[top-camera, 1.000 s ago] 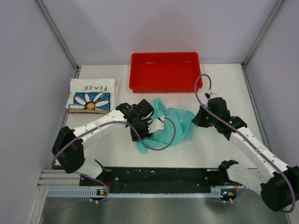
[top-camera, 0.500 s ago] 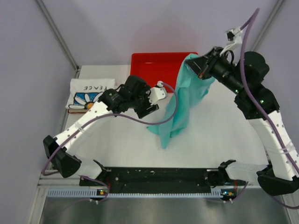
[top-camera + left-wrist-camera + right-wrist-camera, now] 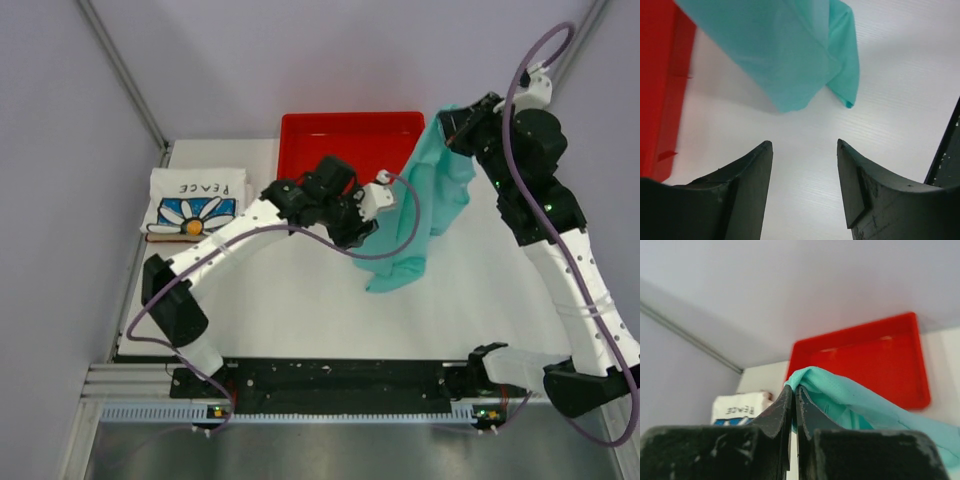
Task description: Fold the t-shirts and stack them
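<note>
The teal t-shirt hangs in the air, pinched at its top edge by my right gripper, which is raised high at the back right. In the right wrist view the gripper is shut on a fold of teal cloth. My left gripper sits just left of the hanging shirt. Its fingers stand open with only table between them, and the shirt's lower end dangles ahead of them. The white daisy-print t-shirt lies folded at the back left.
A red tray stands at the back middle, behind the hanging shirt and beside the left gripper. Grey walls and metal posts close in the table on three sides. The black base rail runs along the near edge.
The right gripper carried the teal shirt up off the table and then slightly rightward. The left arm stretched right and farther back, following the hanging shirt with its fingers open.
</note>
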